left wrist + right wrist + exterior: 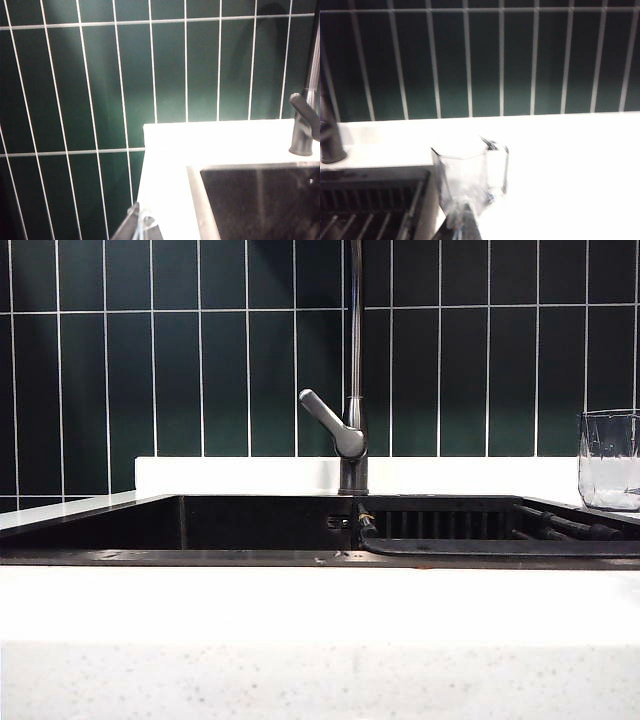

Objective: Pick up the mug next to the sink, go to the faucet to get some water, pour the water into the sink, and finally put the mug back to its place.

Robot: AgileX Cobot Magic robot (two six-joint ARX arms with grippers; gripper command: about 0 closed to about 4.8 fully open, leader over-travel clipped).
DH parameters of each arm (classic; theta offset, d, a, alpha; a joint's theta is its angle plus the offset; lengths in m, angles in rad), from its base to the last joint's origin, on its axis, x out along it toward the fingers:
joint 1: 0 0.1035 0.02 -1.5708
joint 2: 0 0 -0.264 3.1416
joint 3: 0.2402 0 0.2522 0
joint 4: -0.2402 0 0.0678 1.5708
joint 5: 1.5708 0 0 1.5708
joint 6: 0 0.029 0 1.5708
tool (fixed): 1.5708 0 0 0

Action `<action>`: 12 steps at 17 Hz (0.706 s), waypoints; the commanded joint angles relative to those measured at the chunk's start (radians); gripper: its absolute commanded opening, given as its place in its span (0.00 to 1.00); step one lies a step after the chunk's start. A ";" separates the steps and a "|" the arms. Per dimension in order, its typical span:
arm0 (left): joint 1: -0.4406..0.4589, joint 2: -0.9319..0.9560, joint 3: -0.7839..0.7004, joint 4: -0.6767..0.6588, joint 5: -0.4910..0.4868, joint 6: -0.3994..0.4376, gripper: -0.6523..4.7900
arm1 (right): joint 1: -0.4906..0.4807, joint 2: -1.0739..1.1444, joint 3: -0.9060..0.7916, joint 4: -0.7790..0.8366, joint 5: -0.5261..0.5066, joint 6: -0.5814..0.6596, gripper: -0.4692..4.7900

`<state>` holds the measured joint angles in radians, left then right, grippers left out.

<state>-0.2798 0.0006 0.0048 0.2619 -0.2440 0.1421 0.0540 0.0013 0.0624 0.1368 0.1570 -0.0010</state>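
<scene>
The mug (610,460) is a clear faceted glass that stands upright on the white counter just right of the sink (250,525). The grey faucet (352,440) rises behind the sink's middle, its lever angled to the left. Neither arm shows in the exterior view. In the right wrist view the right gripper (460,223) is shut and empty, its tips showing low in front of the mug (470,172), with the faucet base (330,142) off to one side. The left gripper (141,226) is shut and empty over the counter to the left of the sink, with the faucet (302,130) off to the right.
A dark green tiled wall (200,360) backs the white speckled counter (320,640). A dark slatted rack (450,525) fills the right half of the basin. A raised white ledge (240,475) runs behind the sink.
</scene>
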 commanded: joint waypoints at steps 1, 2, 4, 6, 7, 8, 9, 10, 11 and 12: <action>0.002 0.000 0.002 0.047 0.133 0.006 0.11 | 0.021 0.002 -0.025 0.074 -0.023 -0.026 0.08; 0.002 0.000 0.002 0.047 0.158 -0.001 0.11 | 0.021 0.002 -0.025 0.073 -0.063 -0.026 0.08; 0.002 0.000 0.002 0.047 0.158 -0.032 0.11 | 0.045 0.002 -0.025 0.069 -0.073 -0.026 0.08; 0.002 0.000 0.002 0.045 0.159 -0.046 0.11 | 0.053 0.008 -0.025 0.039 -0.074 -0.026 0.08; 0.002 0.000 0.002 0.044 0.158 -0.045 0.11 | 0.053 0.003 -0.025 0.020 -0.069 -0.026 0.08; 0.002 0.000 0.002 0.039 0.158 -0.045 0.11 | 0.053 0.002 -0.025 0.017 -0.068 -0.026 0.08; 0.002 0.000 0.002 0.030 0.158 -0.045 0.11 | 0.053 0.002 -0.025 0.018 -0.069 -0.026 0.08; 0.002 0.000 0.002 0.012 0.158 -0.045 0.11 | 0.053 0.002 -0.025 0.017 -0.069 -0.026 0.08; 0.002 0.000 0.002 -0.001 0.158 -0.045 0.11 | 0.053 0.002 -0.025 0.017 -0.069 -0.026 0.08; 0.002 0.000 0.002 -0.016 0.158 -0.045 0.11 | 0.053 0.001 -0.025 0.017 -0.069 -0.026 0.08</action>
<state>-0.2798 0.0002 0.0048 0.2565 -0.0895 0.0998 0.1055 -0.0006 0.0334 0.1406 0.0856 -0.0246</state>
